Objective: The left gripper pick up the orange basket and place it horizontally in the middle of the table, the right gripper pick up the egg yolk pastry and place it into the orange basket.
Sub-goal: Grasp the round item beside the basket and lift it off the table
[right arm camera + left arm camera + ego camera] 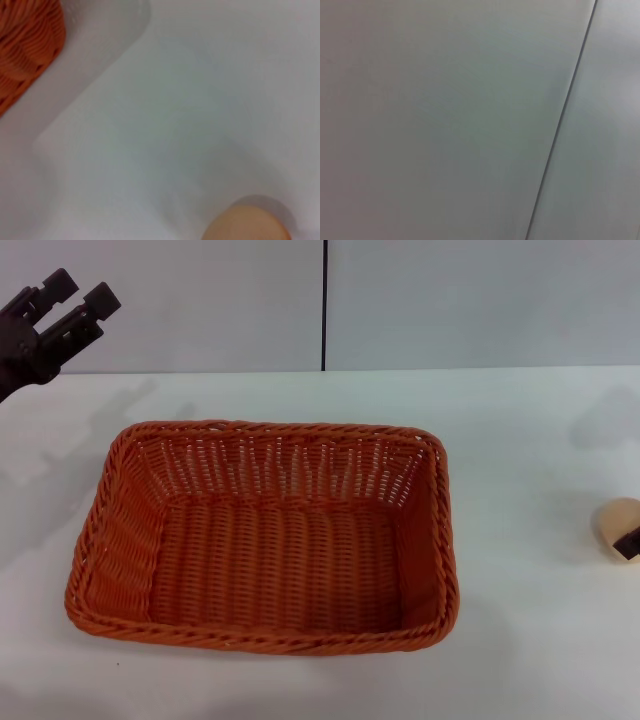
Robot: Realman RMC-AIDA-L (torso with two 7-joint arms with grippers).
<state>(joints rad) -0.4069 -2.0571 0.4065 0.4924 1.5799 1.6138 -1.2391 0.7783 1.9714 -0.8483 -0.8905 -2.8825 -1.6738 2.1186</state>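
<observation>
Basket (265, 540) sits mid-surface (520, 440), empty; pastry (615, 525) lies far right, the right tool (630, 542) touching it — grip unclear. Left tool (72, 302), fingers apart, hangs far left. Best: clamp squarely, lift gently.

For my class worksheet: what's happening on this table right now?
The orange basket sits empty mid-table. The left end effector is raised at the far left, fingers apart, holding nothing. At the right edge, the right end effector is at the egg yolk pastry, which is not yet in the basket.
</observation>
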